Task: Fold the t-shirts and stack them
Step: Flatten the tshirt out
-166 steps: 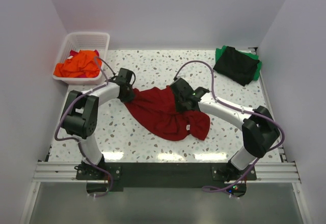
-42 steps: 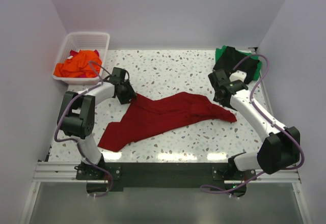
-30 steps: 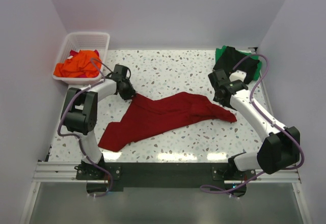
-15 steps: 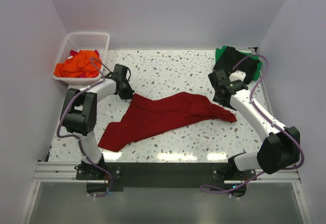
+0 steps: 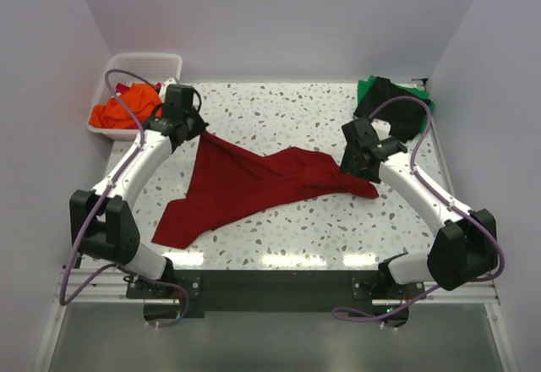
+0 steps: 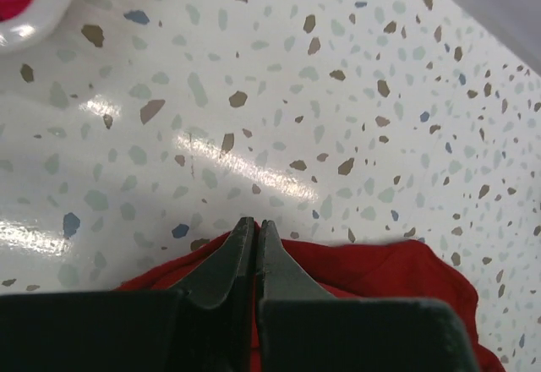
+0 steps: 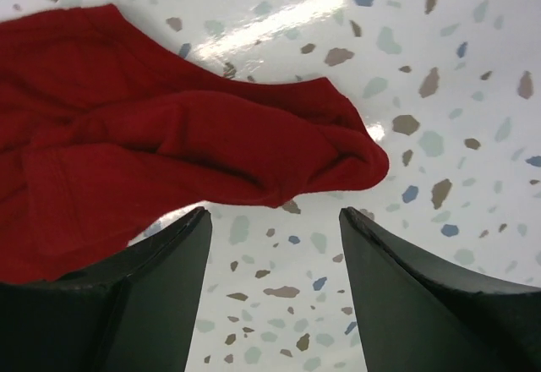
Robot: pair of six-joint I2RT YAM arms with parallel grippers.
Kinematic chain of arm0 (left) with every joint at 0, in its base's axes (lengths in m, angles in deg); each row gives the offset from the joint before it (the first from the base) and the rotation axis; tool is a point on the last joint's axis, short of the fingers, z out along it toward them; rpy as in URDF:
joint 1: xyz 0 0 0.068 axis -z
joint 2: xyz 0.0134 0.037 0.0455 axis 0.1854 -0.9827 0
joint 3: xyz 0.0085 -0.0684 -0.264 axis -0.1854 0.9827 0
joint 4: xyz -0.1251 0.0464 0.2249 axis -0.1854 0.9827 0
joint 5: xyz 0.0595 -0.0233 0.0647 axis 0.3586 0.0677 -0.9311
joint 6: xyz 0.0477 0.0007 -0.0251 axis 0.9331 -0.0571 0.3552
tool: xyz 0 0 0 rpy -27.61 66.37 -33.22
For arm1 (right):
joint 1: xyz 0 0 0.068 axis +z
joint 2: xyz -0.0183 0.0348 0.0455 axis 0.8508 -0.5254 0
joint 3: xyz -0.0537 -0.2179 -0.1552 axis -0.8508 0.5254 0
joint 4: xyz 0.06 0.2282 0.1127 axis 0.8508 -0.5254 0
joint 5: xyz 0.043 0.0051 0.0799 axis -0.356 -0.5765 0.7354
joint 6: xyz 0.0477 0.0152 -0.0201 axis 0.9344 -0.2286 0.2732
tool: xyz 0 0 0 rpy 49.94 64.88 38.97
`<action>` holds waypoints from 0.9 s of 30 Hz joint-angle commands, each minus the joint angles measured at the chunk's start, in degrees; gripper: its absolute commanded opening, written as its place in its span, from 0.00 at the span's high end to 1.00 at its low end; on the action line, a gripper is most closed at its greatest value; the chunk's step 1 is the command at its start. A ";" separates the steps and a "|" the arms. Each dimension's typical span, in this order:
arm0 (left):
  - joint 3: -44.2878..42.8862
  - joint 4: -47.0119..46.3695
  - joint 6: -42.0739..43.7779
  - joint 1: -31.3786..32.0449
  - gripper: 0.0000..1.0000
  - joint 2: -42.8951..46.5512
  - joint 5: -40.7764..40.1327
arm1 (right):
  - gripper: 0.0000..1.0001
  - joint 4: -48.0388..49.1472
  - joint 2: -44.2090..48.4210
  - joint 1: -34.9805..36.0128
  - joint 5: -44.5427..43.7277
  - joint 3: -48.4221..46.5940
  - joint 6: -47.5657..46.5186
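Note:
A dark red t-shirt (image 5: pixel 245 182) lies stretched across the speckled table (image 5: pixel 279 114), from its upper left corner down to a bunched end at the right. My left gripper (image 5: pixel 194 131) is shut on that upper left corner; the left wrist view shows the jaws (image 6: pixel 254 224) pinched together with red cloth (image 6: pixel 380 262) between and under them. My right gripper (image 5: pixel 353 169) hovers open over the shirt's right end. In the right wrist view its fingers (image 7: pixel 275 216) stand wide apart, just short of the rolled red end (image 7: pixel 169 152), with nothing between them.
A white slatted basket (image 5: pixel 165 61) at the back left holds orange t-shirts (image 5: pixel 118 112), close behind my left arm. A black t-shirt on a green one (image 5: pixel 397 101) lies at the back right corner. White walls close in the table on three sides.
My left gripper closed on the shirt's corner and pulled it up and to the left, spreading the cloth. The right gripper moved to the right, over the shirt's right end.

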 commanded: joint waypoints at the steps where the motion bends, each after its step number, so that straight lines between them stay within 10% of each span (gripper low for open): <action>1: -3.88 1.78 0.42 -0.40 1.00 5.06 -7.78 | 0.34 6.15 0.70 1.47 7.44 0.89 -2.66; 27: 2.09 7.41 -0.64 -0.67 1.00 5.06 -4.44 | 0.37 6.78 -32.00 7.88 19.41 -30.12 -12.50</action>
